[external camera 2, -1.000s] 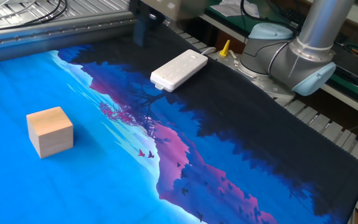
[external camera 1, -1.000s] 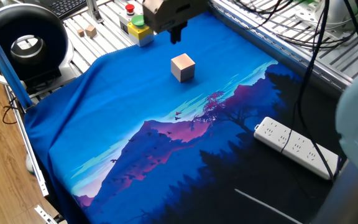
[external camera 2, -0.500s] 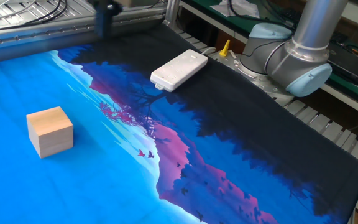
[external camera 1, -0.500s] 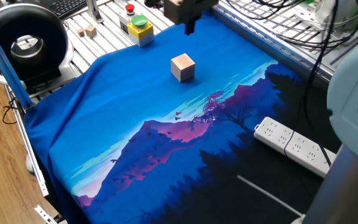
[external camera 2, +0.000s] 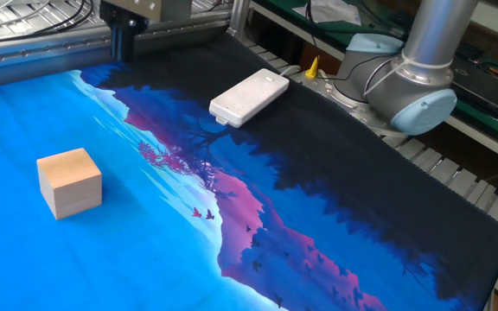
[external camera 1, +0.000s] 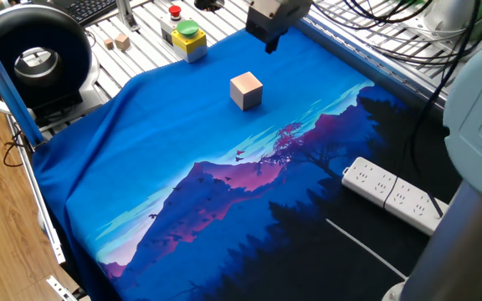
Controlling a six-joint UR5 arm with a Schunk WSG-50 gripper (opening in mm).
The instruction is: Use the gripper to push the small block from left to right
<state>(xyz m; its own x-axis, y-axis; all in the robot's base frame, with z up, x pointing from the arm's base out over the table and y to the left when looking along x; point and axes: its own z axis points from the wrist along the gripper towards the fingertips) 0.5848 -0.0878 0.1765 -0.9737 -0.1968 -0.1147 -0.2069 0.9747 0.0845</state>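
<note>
The small block (external camera 1: 246, 89) is a pale wooden cube on the blue part of the printed mat; it also shows in the other fixed view (external camera 2: 69, 181) at the left. The gripper (external camera 1: 270, 43) hangs above the mat's far edge, behind and to the right of the block, well apart from it. Its short dark fingers look pressed together with nothing between them. In the other fixed view the gripper (external camera 2: 124, 47) is at the top left, beyond the block, and only its lower part shows.
A white power strip (external camera 1: 396, 196) lies on the dark part of the mat, also seen in the other fixed view (external camera 2: 249, 95). A yellow button box (external camera 1: 187, 38) and two tiny wooden blocks (external camera 1: 117, 40) sit beyond the mat. The arm's base (external camera 2: 413, 78) stands at the right.
The gripper has moved along the mat's far edge, rightward in one fixed view and leftward in the other. The block has not moved.
</note>
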